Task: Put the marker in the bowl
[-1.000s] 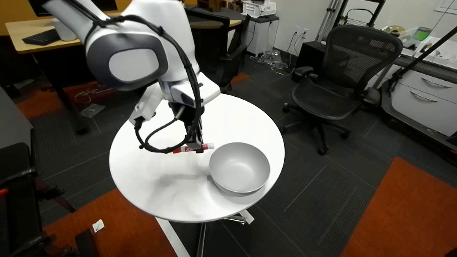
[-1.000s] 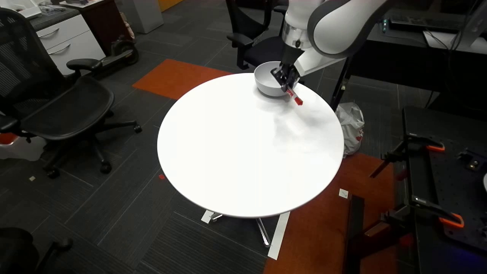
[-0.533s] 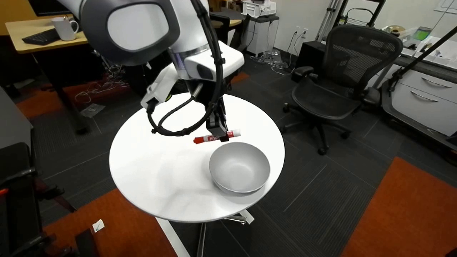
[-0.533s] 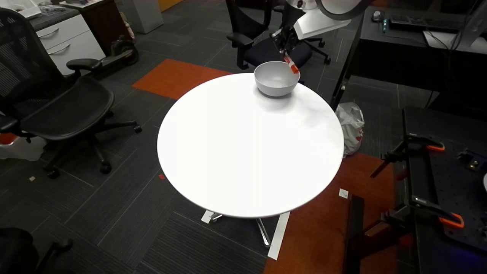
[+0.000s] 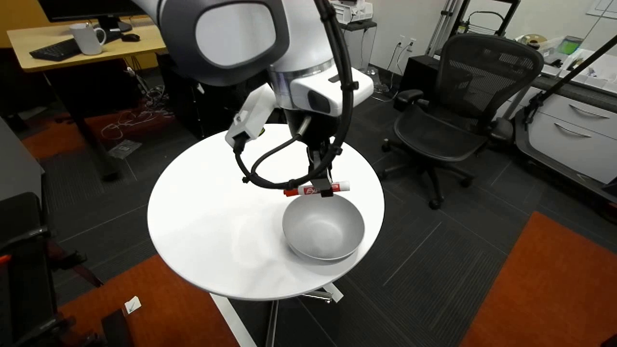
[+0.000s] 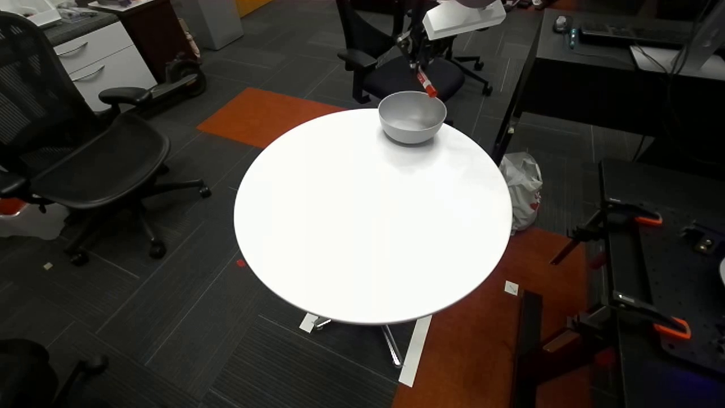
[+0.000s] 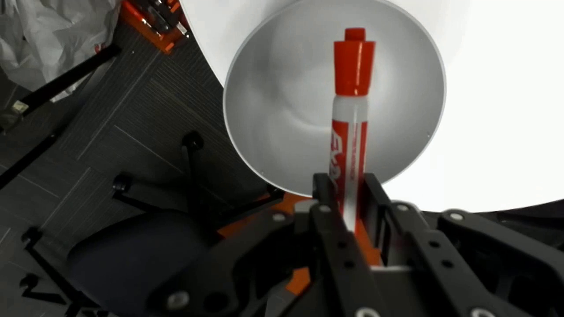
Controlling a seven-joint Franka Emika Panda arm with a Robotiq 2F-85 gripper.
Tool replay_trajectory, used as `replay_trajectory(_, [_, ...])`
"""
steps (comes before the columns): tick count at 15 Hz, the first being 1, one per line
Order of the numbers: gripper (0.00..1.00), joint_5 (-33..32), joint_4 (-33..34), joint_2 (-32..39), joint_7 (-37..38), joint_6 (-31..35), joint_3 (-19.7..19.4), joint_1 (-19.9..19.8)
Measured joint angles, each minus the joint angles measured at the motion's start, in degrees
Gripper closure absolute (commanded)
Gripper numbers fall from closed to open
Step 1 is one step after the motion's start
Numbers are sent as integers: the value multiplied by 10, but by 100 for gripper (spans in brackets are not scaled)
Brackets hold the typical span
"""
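Observation:
The grey bowl (image 5: 324,236) stands on the white round table and shows in both exterior views (image 6: 409,122). My gripper (image 7: 347,185) is shut on the red marker (image 7: 351,110) with its whitish label. The two fingers clasp the marker's body, and its red cap end sticks out past the fingertips. In the wrist view the marker lies across the bowl's inside (image 7: 282,88), which sits below it. In an exterior view the gripper (image 5: 325,189) holds the marker (image 5: 342,186) roughly level, raised near the bowl's far rim. The marker also shows in an exterior view (image 6: 426,84), above the bowl.
The bowl is near the edge of the white table (image 5: 217,231). A black office chair (image 6: 430,73) stands close behind that edge. A mesh chair (image 5: 462,101) and a desk (image 5: 43,38) stand farther off. A plastic bag (image 6: 521,190) lies on the floor.
The gripper has carried the marker from beside the bowl to over its rim, moving right in an exterior view. It also rose. The bowl has not moved.

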Motion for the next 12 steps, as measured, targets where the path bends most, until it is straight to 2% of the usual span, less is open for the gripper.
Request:
replay_trajectory(5, [95,37,69,57,-27,-59,35,-45])
replay_trajectory(6, [55,40,80,68,-28,-65,38,-49])
replay_trajectory(7, [54,42,90,78,-28,-70,40,-52])
replay_trajectory(12, [17,46,125,110,-28,-87,49,-60])
